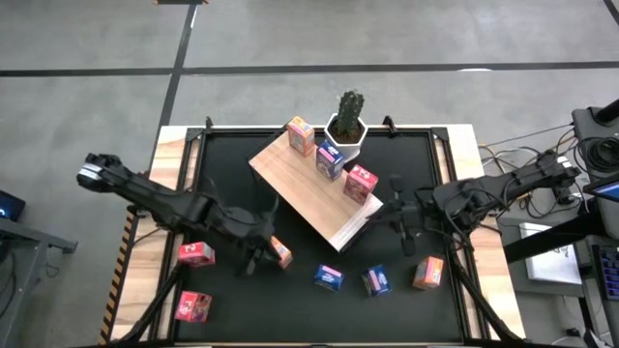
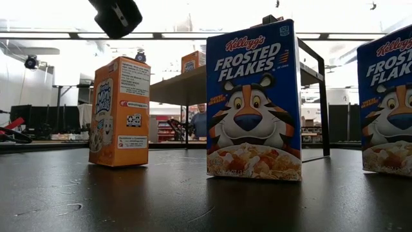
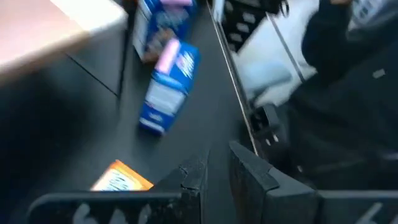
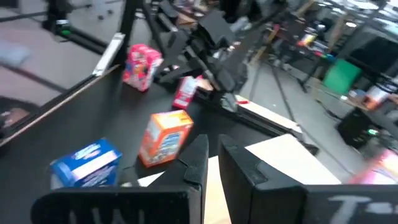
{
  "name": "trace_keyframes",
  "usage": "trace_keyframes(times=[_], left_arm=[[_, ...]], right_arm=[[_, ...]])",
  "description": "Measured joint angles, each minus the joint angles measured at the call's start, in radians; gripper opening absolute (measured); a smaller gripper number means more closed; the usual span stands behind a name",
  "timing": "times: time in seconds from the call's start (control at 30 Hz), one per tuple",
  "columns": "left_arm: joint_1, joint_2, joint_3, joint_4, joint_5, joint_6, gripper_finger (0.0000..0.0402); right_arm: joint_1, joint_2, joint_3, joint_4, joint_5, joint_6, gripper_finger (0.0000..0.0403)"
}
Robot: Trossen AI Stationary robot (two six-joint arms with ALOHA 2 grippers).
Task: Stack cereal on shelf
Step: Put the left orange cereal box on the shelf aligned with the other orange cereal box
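Shelf [image 1: 300, 188] lies tilted mid-surface. Three boxes already on it: orange [image 1: 301, 134], blue [image 1: 329, 159], pink [image 1: 361, 184]. Six remain on the surface [image 1: 232, 304], the nearest an orange box [image 1: 280, 252] beside the left tool [image 1: 253, 257], narrow, empty. Right tool [image 1: 405, 235] also narrow, empty, off the shelf's corner.

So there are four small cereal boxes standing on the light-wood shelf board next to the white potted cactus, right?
Not four: the high view shows three small cereal boxes on the light-wood shelf board, an orange one, a blue one and a pink one, beside the white potted cactus.
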Motion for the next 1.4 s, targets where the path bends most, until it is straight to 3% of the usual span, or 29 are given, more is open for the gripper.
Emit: trace_keyframes(times=[0.2, 0.47, 0.8, 0.97, 1.17, 1.4], left_arm=[[0.001, 0.106, 0.151, -0.291, 0.000, 0.005, 0.0038], [-0.026, 0.250, 0.385, -0.669, -0.023, 0.154, 0.0038], [-0.036, 0.293, 0.427, -0.766, -0.058, 0.210, 0.0044], [-0.034, 0.291, 0.421, -0.766, -0.141, 0.233, 0.0090], [-0.033, 0.290, 0.400, -0.764, -0.274, 0.288, 0.0181], [-0.024, 0.291, 0.367, -0.684, -0.282, 0.379, 0.0252]], right_arm=[[0.000, 0.000, -0.033, 0.058, -0.057, -0.003, 0.0028], [0.000, 0.001, -0.072, 0.085, -0.065, 0.005, 0.0028], [0.000, 0.001, -0.105, 0.106, -0.084, 0.028, 0.0028], [0.000, 0.002, -0.107, 0.109, -0.084, 0.038, 0.0028], [0.000, 0.002, -0.107, 0.117, -0.084, 0.038, 0.0028], [0.000, 0.002, -0.107, 0.121, -0.084, 0.038, 0.0028]])
